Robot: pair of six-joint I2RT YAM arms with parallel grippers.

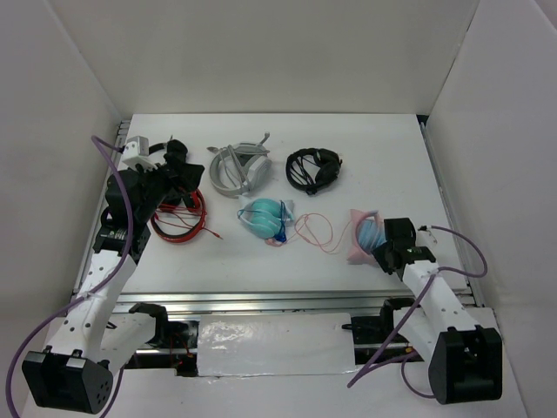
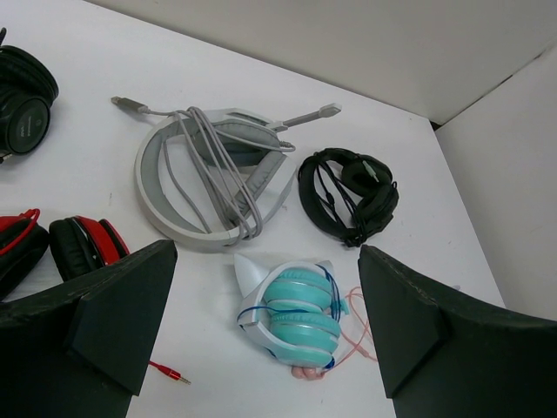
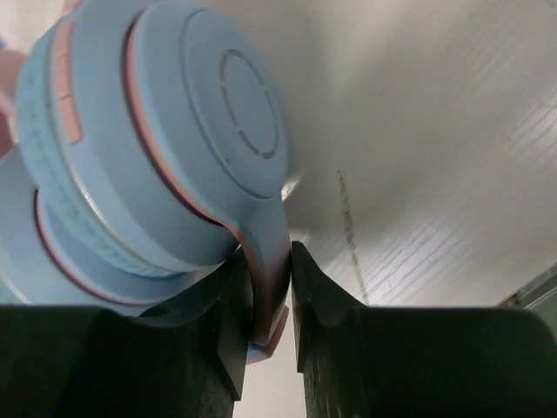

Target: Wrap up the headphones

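Headphones (image 1: 364, 233): pink-and-blue pair near the worktop's (image 1: 365, 157) right front, ear cups stacked together.
Right claw (image 3: 270, 279): pinched tight on the headband arm just under one ear cup.
Cable (image 1: 318, 231): thin, pink-red, lying in loose loops on the worktop toward the teal cat-ear pair (image 2: 291, 313).
Left claw (image 2: 265, 322): spread wide, holding nothing, at the left rear above the red-and-black pair (image 2: 83, 244).

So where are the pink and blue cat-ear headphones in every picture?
Top external: the headphones sit right of middle, held by the right gripper.
Left wrist: cups and band not in it; only a thin pink cable shows beside the teal pair.
Right wrist: they fill the upper left, band pinched in the right gripper.
Landmark: the teal pair lies left of them in the top view too.
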